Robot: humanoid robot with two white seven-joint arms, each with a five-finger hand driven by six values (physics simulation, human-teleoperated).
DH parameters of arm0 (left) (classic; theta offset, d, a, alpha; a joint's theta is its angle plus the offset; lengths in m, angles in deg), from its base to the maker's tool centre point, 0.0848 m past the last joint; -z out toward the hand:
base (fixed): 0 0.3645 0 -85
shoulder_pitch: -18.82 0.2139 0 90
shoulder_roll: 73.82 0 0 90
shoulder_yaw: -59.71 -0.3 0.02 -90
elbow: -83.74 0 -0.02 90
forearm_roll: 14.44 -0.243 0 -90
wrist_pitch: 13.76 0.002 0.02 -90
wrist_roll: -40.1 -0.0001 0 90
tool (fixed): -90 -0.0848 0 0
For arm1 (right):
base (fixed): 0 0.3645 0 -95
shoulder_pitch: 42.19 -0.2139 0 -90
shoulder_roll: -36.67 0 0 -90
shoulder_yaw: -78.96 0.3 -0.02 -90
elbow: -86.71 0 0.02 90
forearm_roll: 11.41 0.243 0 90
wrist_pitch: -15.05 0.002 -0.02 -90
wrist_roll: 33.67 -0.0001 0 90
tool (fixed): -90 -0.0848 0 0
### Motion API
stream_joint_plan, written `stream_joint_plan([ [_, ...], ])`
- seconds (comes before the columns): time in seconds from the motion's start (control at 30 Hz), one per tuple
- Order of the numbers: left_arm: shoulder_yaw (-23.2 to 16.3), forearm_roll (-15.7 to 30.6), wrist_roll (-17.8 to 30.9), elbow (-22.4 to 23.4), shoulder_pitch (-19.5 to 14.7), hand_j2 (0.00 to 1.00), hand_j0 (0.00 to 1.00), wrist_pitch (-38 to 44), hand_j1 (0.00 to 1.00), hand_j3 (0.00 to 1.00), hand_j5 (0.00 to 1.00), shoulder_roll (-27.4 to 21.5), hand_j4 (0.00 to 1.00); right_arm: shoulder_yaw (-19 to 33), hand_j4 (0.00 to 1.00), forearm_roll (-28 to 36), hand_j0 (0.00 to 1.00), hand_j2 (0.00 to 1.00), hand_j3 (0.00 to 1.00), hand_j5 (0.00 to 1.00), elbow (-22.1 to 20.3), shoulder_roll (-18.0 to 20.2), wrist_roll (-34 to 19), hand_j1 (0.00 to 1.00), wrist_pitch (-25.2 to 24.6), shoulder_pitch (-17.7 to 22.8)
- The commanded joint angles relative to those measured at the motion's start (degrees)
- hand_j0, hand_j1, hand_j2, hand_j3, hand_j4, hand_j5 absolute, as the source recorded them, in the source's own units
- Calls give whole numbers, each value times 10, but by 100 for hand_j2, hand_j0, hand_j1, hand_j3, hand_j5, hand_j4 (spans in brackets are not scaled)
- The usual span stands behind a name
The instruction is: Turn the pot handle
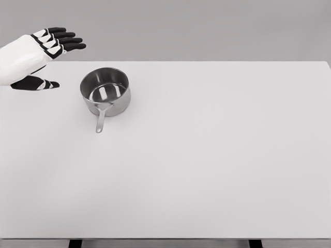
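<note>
A wide, pale grey desk [207,165] fills most of the head view, seen from above and slightly in front, with a plain grey wall behind its far edge. On the left part of the desk, toward the back, stands a small shiny steel pot [105,92], upright and open at the top, so its polished inside and flat bottom show with bright reflections. A straight metal pot handle [101,120] sticks out from the pot's near side and points toward the viewer, angled very slightly to the left; a small hole shows at its rounded tip. The left hand [41,59] enters from the upper left corner on a white arm. It sits to the left of the pot, near it but clearly apart from it, touching neither the pot nor the handle. Its palm shell is white and its fingers [67,40] are black with white bands at the joints. The four fingers are stretched out almost straight, pointing right, lying close beside one another, while the thumb [36,82] reaches out separately lower down, leaving a wide gap between thumb and fingers, and nothing is held there. At the bottom edge, two dark desk legs [75,243] peek out beneath the front rim.
</note>
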Motion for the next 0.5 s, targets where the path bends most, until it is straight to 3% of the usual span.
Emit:
stream_joint_plan([
  [0.0,0,4,0,0,0,100,100,0,100,100,100,-1,100,2,100,4,100,100,100,100,0,0,4,100,-2,0],
  [0.13,1,3,0,0,-2,100,100,0,100,100,100,-1,100,3,100,1,100,100,100,100,-2,0,3,100,0,0],
  [0.23,1,-44,1,4,-4,100,100,0,100,100,100,14,100,2,100,1,100,100,100,100,-1,0,3,100,0,0],
  [0.33,0,-94,1,6,-6,100,100,0,100,100,100,80,100,3,100,1,100,100,100,100,-1,0,3,100,0,0],
  [0.4,0,-153,2,6,-12,100,100,0,100,100,100,154,100,3,100,1,100,100,100,100,-1,0,3,100,0,0],
  [0.47,-28,-178,2,9,-29,100,100,0,100,100,100,193,100,3,100,1,100,100,100,100,-1,0,3,100,0,0],
])
